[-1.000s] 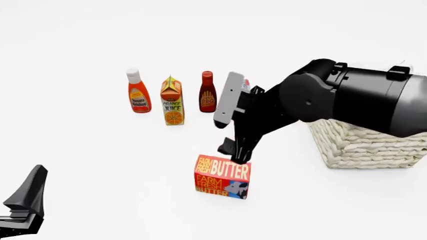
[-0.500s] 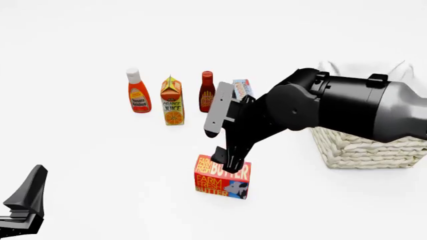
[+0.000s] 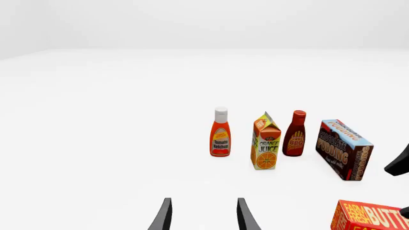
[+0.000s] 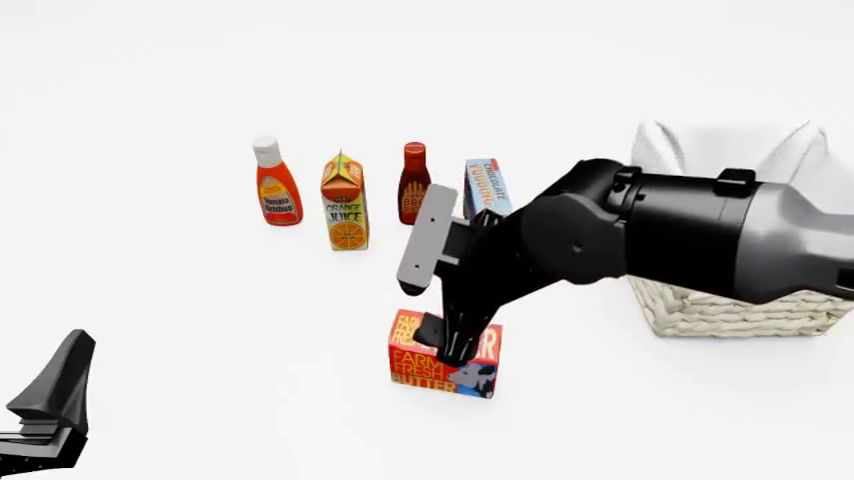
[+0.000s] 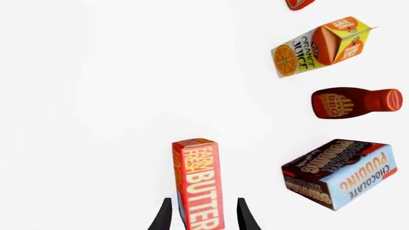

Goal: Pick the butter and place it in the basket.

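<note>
The butter (image 4: 445,370) is a red-orange carton with yellow lettering, standing on the table in front of centre. My right gripper (image 4: 451,345) has come down over its top. In the right wrist view its fingers (image 5: 165,214) stand either side of the butter (image 5: 198,177) with a thin gap on each side, so it is open. The cream wicker basket (image 4: 727,300) with its white liner sits at the right, partly hidden behind the right arm. At the near left edge, my left gripper (image 4: 54,400) is open and holds nothing (image 3: 203,203). The butter's corner (image 3: 370,218) shows in the left wrist view.
A row stands behind the butter: ketchup bottle (image 4: 276,185), orange juice carton (image 4: 344,205), BBQ sauce bottle (image 4: 414,185) and chocolate pudding box (image 4: 486,187). The right arm's bulky body spans the space between the butter and the basket.
The right arm has lowered and shifted left, bringing its fingers down around the butter's top. The pudding box and the basket liner have come into view. The left arm has not moved.
</note>
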